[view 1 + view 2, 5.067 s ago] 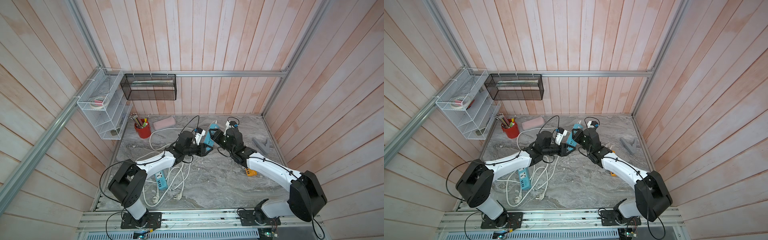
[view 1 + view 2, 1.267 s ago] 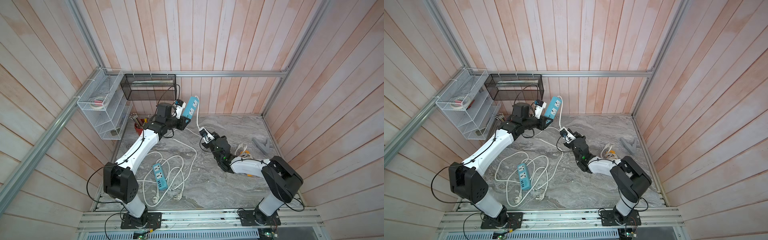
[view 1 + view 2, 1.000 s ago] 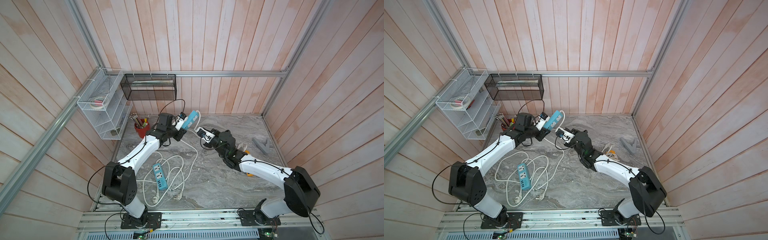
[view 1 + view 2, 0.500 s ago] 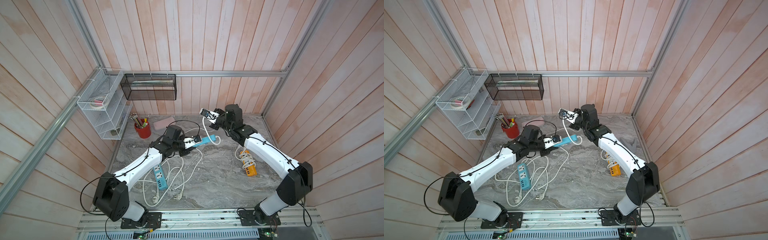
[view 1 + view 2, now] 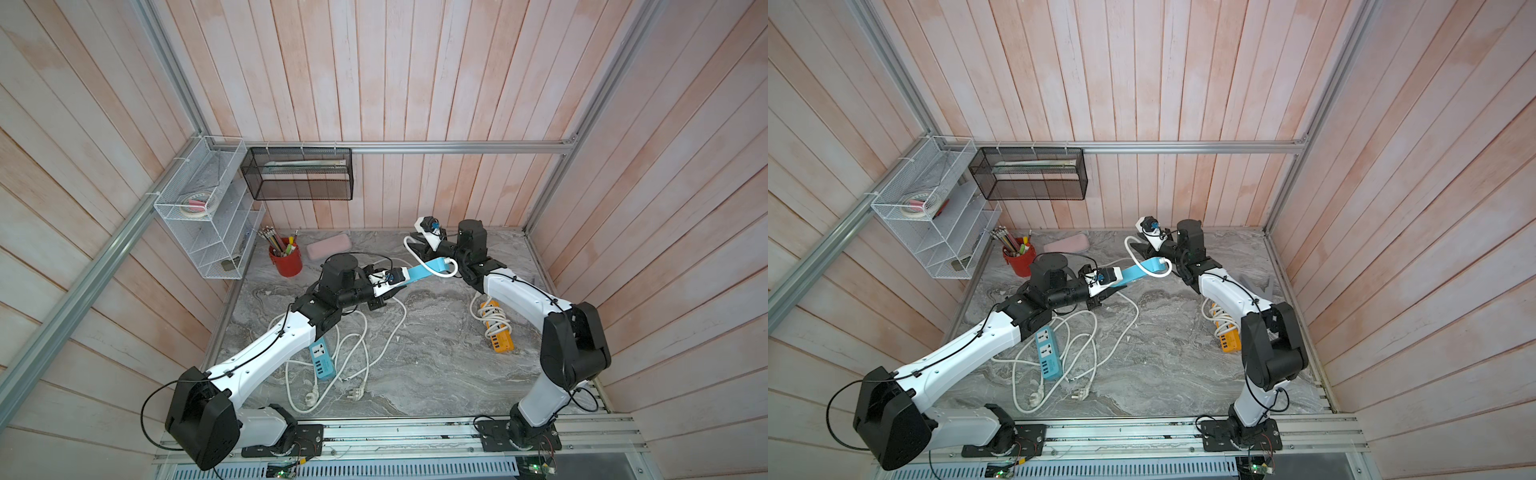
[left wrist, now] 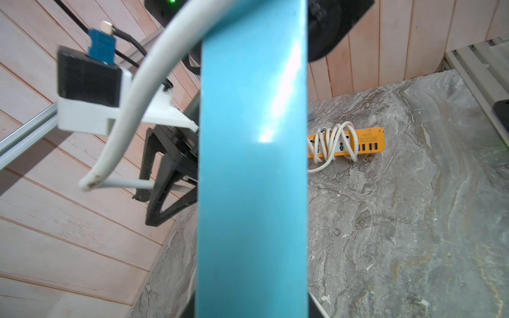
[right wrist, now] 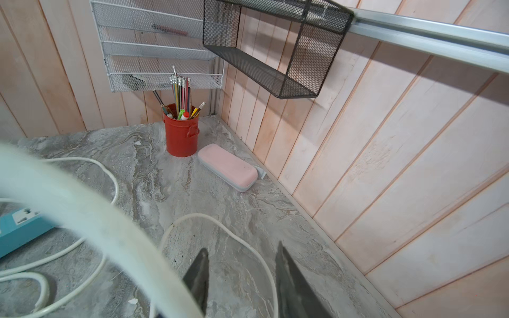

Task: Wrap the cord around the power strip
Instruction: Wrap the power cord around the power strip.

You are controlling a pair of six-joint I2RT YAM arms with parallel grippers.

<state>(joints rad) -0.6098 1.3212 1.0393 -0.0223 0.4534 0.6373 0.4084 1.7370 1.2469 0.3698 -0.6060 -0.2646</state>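
Blue strip (image 5: 428,269), pinched aloft by the left tool (image 5: 397,286), has cord (image 5: 408,248) looped over its end beside the spread, seemingly empty right tool (image 7: 241,275); mid-wrap, that tool must next catch the cord.

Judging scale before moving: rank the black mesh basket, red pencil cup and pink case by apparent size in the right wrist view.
1. Black mesh basket: largest.
2. Pink case and red pencil cup: about alike, unranked.

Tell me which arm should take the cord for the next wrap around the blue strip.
Right. The left gripper is shut on the blue strip, holding it up; the right gripper is open and empty beside the cord looped over the strip's far end.
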